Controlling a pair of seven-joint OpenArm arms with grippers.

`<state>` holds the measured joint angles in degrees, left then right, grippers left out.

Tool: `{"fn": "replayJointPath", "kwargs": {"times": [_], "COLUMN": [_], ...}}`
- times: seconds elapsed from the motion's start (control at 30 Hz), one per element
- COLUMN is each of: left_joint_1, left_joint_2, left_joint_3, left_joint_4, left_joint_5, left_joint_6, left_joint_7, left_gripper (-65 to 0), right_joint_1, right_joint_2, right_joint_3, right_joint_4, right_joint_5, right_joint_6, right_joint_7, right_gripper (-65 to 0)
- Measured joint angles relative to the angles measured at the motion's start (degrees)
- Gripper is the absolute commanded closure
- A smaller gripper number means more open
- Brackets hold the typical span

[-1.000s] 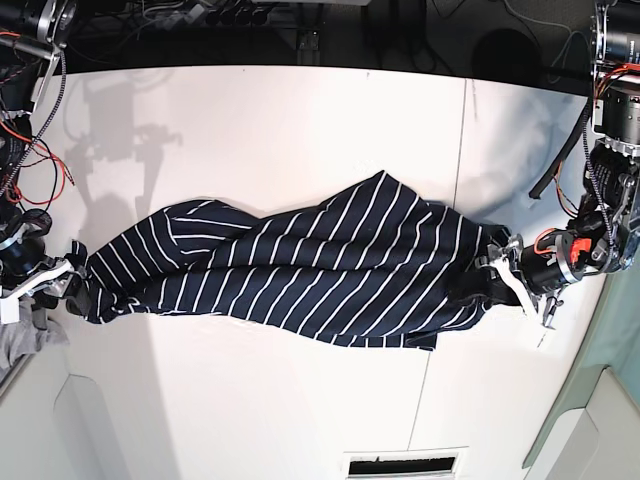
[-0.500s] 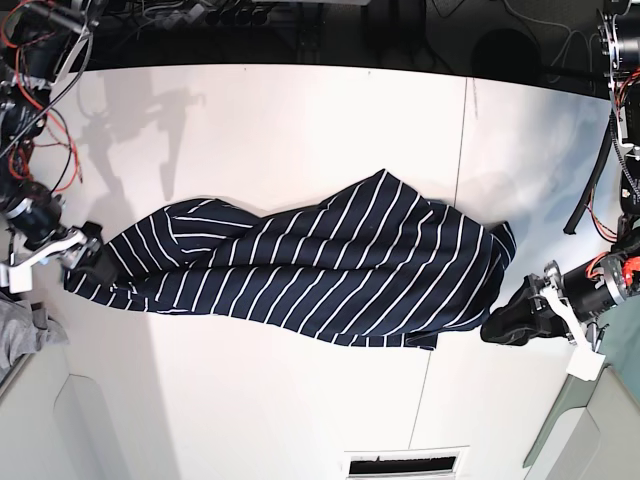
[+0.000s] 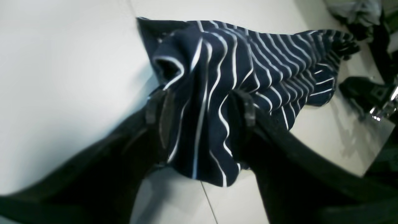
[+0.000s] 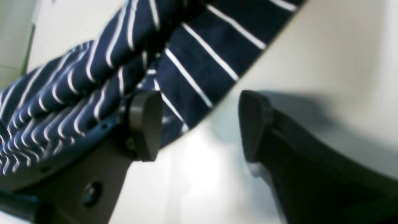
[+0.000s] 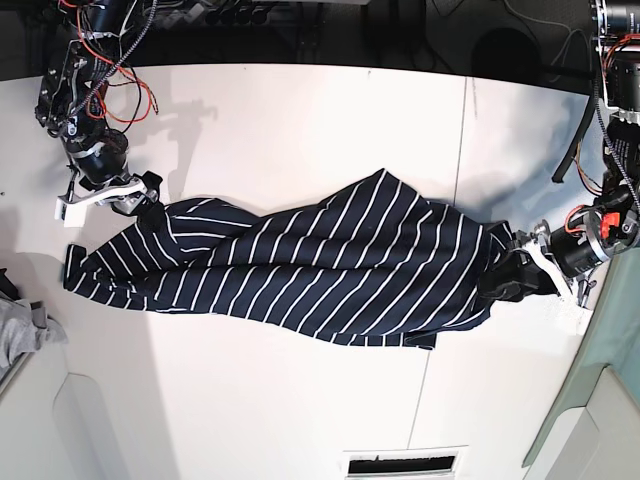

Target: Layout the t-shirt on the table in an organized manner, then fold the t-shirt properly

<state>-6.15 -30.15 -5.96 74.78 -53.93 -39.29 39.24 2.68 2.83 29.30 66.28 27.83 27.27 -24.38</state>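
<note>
- White table [image 5: 300,120] is filling most of the base view, with a thin dark seam line [image 5: 455,170] running across it and a dark strip of cables and equipment lying along the far edge.
- T-shirt [image 5: 310,270], dark navy with thin white stripes, is lying across the middle of the table, bunched into a long crumpled band running from one arm to the other; it is not lying flat.
- Left arm is sitting at the right edge of the base view, reaching in toward the shirt's near end.
- Left gripper [image 3: 202,112] is hovering part open over the end of the t-shirt [image 3: 248,62], holding nothing: in the left wrist view both dark fingers [image 3: 158,115] are standing apart above the cloth, and a flap is lying on the table beneath and between them.
- Right arm is sitting at the upper left of the base view, over the shirt's other end.
- Right gripper [image 4: 199,124] is standing with its jaws apart; in the right wrist view bare table [image 4: 326,62] is showing between the two pads [image 4: 146,124].
- One pad is lying against the edge of the t-shirt [image 4: 186,68], but nothing is being gripped.
- Small grey cloth [image 5: 20,330] is lying at the left edge, apart from the shirt.
</note>
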Motion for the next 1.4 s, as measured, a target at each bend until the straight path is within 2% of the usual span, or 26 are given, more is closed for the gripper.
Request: {"fn": "replayJointPath", "kwargs": {"times": [0.1, 0.2, 0.23, 0.4, 0.43, 0.47, 0.5, 0.57, 0.63, 0.7, 0.8, 0.93, 1.03, 1.13, 1.2, 1.27, 1.3, 1.37, 1.4], "left_joint_1": [-0.1, -0.2, -0.2, -0.1, -0.1, -0.1, -0.1, -0.1, -0.1, -0.2, 0.1, -0.5, -0.7, -0.3, -0.3, -0.4, -0.4, -0.3, 0.0], "left_joint_2": [0.7, 3.3, 4.1, 5.1, 5.1, 5.1, 5.1, 5.1, 5.1, 4.0, 0.0, -6.2, -8.7, -9.6, -9.6, -8.4, -7.6, -5.6, -4.7], "left_joint_3": [-0.1, 0.0, 0.0, 0.0, 0.0, 0.0, 0.0, 0.0, 0.0, 0.1, -1.5, -3.8, -3.4, -3.3, -3.3, -2.7, -2.0, -0.1, 0.9], "left_joint_4": [0.0, 0.0, -0.1, -0.9, -0.9, -0.9, -0.9, -0.9, -0.9, -0.9, 1.7, 9.4, 12.8, 12.9, 12.8, 12.7, 12.6, 12.4, 12.3], "left_joint_5": [0.6, 2.8, 4.3, 4.9, 4.9, 4.9, 4.9, 5.1, 5.2, 4.8, 4.0, 3.8, 4.2, 4.5, 4.9, 4.8, 5.0, 6.1, 6.5], "left_joint_6": [0.0, 0.0, 0.0, 0.0, 0.0, 0.0, 0.0, 0.0, 0.0, 0.0, 0.0, 0.0, 0.3, 1.2, 1.3, 1.3, 1.3, 1.3, 1.3], "left_joint_7": [-0.9, -1.6, -1.6, -3.0, -3.3, -3.3, -3.3, -3.3, -3.3, -3.3, -4.8, -5.9, -5.7, -5.2, -4.5, -4.5, -4.6, -4.4, -4.2], "left_gripper": [-30.4, -30.4, -30.4, -30.3, -29.7, -26.3, -19.2, -0.1, 0.0, 0.0, 0.0, 0.0, 0.0, 0.0, 0.0, 0.0, 0.0, 0.0, 0.0], "right_joint_1": [2.6, 4.1, 4.2, 3.8, 3.7, 3.6, 3.4, 2.8, 2.2, 1.9, 1.9, 1.4, 1.3, 1.7, 1.9, 2.1, 2.5, 3.2, 3.2], "right_joint_2": [0.0, 0.0, 0.0, -0.8, -1.0, -1.1, -1.1, -1.0, -0.8, -0.8, 0.7, 5.0, 6.1, 5.7, 5.4, 5.0, 5.1, 5.3, 5.3], "right_joint_3": [-3.2, -7.7, -9.0, -13.0, -13.0, -13.0, -13.0, -13.0, -12.9, -12.4, -12.3, -12.3, -12.0, -11.6, -11.6, -11.6, -11.6, -11.5, -11.4], "right_joint_4": [-2.3, -2.7, -2.7, -1.4, -1.1, -0.4, 0.7, 4.3, 9.0, 14.4, 22.0, 29.6, 34.6, 37.0, 35.7, 32.7, 30.4, 26.3, 24.9], "right_joint_5": [-0.5, -2.5, -3.0, -4.4, -4.8, -4.9, -5.0, -5.0, -5.1, -4.7, -1.6, 1.6, 1.0, 1.7, -1.6, -5.2, -6.3, -7.7, -7.6], "right_joint_6": [0.0, -0.1, -0.1, -0.5, 0.2, 1.1, 2.1, 2.3, 2.4, 2.4, 2.9, 2.9, 2.7, 3.0, 2.9, 0.8, 0.7, 0.1, -0.6], "right_joint_7": [0.0, -0.4, -0.3, -2.4, -2.6, -2.9, -3.0, -2.9, -5.2, -10.5, -16.7, -17.3, -18.1, -16.7, -14.6, -13.0, -13.2, -13.2, -13.1], "right_gripper": [-38.6, -36.7, -32.4, -1.1, 0.0, 0.0, 0.0, 0.0, 0.0, 0.0, 0.0, 0.0, 0.0, 0.0, 0.0, 0.0, -10.2, -34.5, -42.5]}}
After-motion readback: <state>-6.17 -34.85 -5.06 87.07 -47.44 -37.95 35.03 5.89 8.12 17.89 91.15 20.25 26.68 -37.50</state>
